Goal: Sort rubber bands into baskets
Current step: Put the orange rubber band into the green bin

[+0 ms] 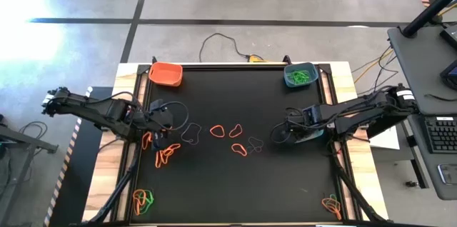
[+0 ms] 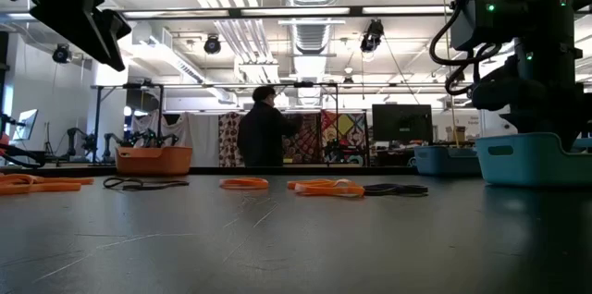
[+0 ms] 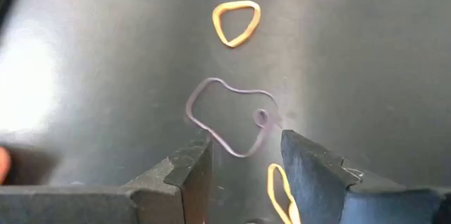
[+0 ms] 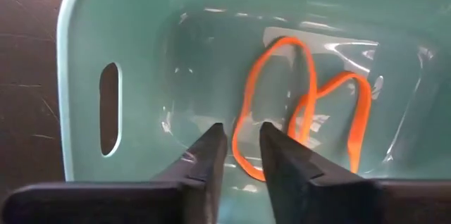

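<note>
Right gripper (image 4: 243,143), fingers slightly parted, hangs over the teal basket (image 4: 84,55) where an orange band (image 4: 282,104) lies released, while the left gripper (image 3: 243,157), open, waits well above the mat, a dark band (image 3: 229,118) lying ahead of its fingertips.

Black desk (image 1: 285,177) top with pale wood edges. Orange basket (image 1: 166,73) far left, blue basket (image 1: 298,75) holding green bands (image 1: 300,78) far right. Teal basket (image 4: 127,55) holds orange bands (image 4: 282,104). Dark band (image 3: 229,115) mid-desk.
</note>
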Available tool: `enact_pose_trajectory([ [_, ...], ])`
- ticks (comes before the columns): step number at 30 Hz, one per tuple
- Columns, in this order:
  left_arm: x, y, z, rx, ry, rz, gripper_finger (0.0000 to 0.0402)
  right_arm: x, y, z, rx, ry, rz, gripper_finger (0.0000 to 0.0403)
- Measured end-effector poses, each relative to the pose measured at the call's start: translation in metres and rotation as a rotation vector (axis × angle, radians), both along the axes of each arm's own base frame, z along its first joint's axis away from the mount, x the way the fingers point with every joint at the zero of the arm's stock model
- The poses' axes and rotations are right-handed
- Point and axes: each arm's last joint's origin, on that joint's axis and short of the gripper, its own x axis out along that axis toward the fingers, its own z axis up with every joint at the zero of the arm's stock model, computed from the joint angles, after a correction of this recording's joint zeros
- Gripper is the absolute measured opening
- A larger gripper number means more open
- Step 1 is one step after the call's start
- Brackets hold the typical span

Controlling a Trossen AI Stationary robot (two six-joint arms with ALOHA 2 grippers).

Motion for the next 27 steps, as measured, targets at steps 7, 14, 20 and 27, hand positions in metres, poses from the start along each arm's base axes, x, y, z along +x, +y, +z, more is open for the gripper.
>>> enact_pose_trajectory([
  [7,0.000,0.001,0.008,0.049,-0.022,0.005,0.0153,0.004,0.000,0.033,-0.019,0.071,0.094,0.0146],
  [14,0.000,0.001,0.015,0.138,-0.021,-0.116,0.0153,0.028,-0.005,0.098,-0.208,-0.065,0.176,0.0154],
  [20,0.001,0.001,0.016,0.181,-0.015,-0.171,0.0153,0.082,-0.003,0.126,-0.367,-0.455,0.370,0.0144],
  [27,0.002,0.001,0.017,0.392,0.023,-0.438,0.0153,0.171,0.002,0.092,-0.441,-0.661,0.616,0.0141],
])
